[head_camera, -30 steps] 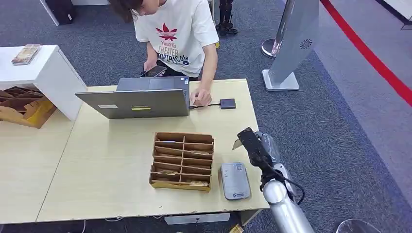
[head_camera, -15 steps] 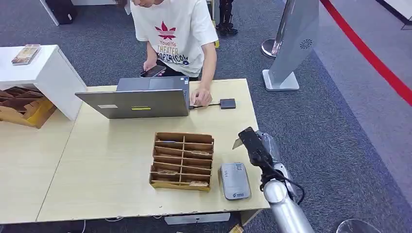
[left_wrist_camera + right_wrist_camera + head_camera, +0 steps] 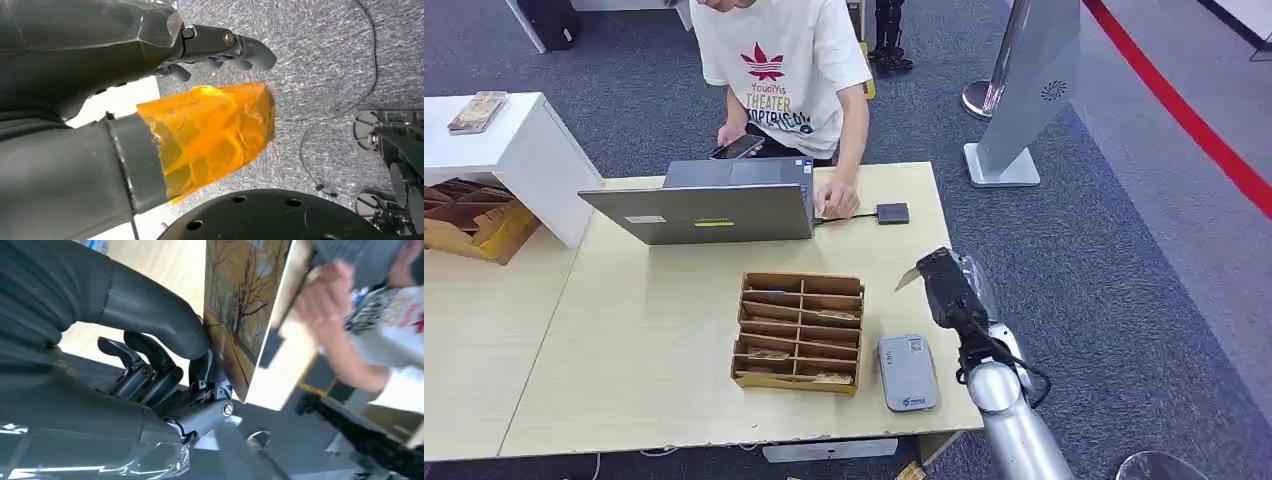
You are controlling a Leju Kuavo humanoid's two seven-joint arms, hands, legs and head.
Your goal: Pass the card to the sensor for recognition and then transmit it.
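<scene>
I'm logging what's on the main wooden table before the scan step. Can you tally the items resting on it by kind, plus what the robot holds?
Laptop: 1
Cardboard compartment organizer: 1
Grey card sensor: 1
Small dark box on a cable: 1
Card, held by the right hand: 1
Total: 5

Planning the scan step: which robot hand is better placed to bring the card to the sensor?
Right. The right robot hand already pinches the card and hovers at the table's right edge, close beyond the grey sensor. The left robot hand hangs over carpet and holds no card.
</scene>
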